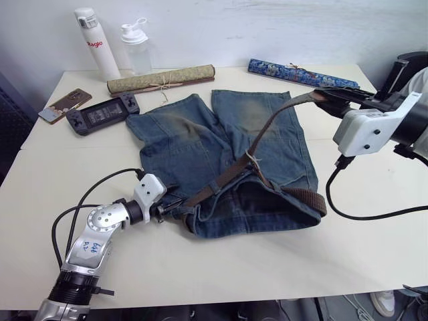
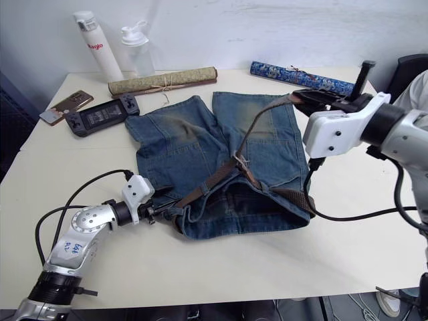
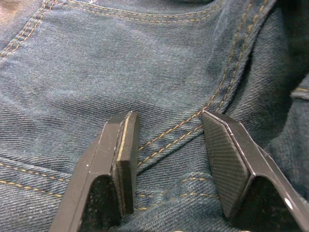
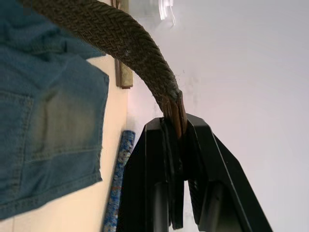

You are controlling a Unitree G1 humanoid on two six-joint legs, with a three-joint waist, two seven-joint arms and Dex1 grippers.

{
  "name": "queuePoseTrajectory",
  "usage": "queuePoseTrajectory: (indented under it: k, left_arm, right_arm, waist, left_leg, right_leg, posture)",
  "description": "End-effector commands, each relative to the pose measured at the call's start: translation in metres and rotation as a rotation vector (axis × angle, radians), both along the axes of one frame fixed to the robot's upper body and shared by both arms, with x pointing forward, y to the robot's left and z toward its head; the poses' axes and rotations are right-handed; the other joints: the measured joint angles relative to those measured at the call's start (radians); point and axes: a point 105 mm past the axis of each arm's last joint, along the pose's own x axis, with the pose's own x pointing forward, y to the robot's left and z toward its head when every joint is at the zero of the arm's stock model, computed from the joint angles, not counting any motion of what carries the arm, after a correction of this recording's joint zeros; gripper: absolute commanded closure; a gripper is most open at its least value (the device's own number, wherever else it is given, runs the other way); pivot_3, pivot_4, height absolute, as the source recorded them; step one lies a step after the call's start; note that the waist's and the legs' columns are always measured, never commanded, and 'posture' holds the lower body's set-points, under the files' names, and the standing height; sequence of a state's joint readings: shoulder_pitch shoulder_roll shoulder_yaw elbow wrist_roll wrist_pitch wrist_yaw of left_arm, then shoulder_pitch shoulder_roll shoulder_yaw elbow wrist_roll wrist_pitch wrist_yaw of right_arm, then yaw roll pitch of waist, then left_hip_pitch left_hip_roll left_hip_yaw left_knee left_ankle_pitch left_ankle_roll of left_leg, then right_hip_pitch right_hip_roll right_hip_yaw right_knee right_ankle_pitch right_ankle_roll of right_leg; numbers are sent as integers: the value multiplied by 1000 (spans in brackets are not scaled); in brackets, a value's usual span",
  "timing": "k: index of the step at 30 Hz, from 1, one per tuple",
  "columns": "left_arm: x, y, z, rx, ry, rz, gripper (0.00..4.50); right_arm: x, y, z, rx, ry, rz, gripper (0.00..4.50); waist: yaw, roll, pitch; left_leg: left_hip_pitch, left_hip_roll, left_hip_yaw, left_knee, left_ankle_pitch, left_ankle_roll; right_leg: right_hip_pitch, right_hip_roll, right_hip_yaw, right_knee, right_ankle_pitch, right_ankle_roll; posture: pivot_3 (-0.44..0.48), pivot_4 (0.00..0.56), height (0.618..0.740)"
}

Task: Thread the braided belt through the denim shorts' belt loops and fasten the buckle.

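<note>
Right gripper [image 4: 176,128] clamps the braided belt [image 1: 267,127] tip, lifting it toward 2 o'clock to draw it through; left gripper [image 3: 169,159], spread, straddles the denim shorts [image 1: 187,144] waistband.

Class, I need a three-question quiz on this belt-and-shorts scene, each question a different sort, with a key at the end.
1. True or false: the right pincer is shut on the tip of the braided belt.
2. Multiple choice: the open left pincer sits at which thing? A) the white bottle B) the denim shorts C) the game controller
3. Fill in: the rolled blue patterned scroll lies at the far edge of the ______.

Key
1. True: the strap end is pinched between its fingers and held raised above the shorts.
2. B: its fingers straddle a stitched denim seam near the waistband.
3. table
</note>
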State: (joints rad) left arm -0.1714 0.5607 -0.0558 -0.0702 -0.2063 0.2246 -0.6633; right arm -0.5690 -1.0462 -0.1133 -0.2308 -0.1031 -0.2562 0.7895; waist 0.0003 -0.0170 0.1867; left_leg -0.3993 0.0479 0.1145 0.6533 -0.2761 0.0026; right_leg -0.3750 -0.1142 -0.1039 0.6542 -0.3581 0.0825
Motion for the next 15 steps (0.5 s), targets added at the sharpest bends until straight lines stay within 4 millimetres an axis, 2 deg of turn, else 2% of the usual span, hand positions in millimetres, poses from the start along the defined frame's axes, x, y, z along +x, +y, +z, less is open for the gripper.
queuePoseTrajectory:
  k: [1,5,9,12,15]
  left_arm:
    - [-4,0,-11,-31,56,32,2146]
    - [-4,-5,12,-122,-2,31,2146]
    - [-8,-9,38,-205,-55,18,2146]
    - [-13,-8,51,-249,-74,14,2146]
    - [-19,-9,75,-342,-89,-12,2146]
  right_arm:
    - [-12,21,-12,-10,53,80,4500]
    - [-14,34,-33,-31,110,110,4500]
    - [-10,42,-43,-42,116,113,4500]
    - [-9,47,-49,-56,117,122,4500]
    - [-8,55,-58,-74,130,145,4500]
  waist:
    - [0,0,0]
    - [0,0,0]
    - [0,0,0]
    - [-2,0,0]
    - [-3,0,0]
  left_leg:
    - [0,0,0,0,0,0]
    - [-1,0,-1,1,0,0]
    - [-3,0,-2,2,0,0]
    - [-3,1,-2,2,0,0]
    - [-3,1,-2,2,0,0]
  right_leg:
    - [0,0,0,0,0,0]
    - [0,0,0,0,0,0]
    - [-1,0,0,1,0,0]
    - [-1,0,0,1,0,0]
    - [-1,0,0,0,0,0]
  posture:
    - [0,150,717]
    - [0,150,717]
    - [0,150,717]
    - [0,150,717]
    - [0,150,717]
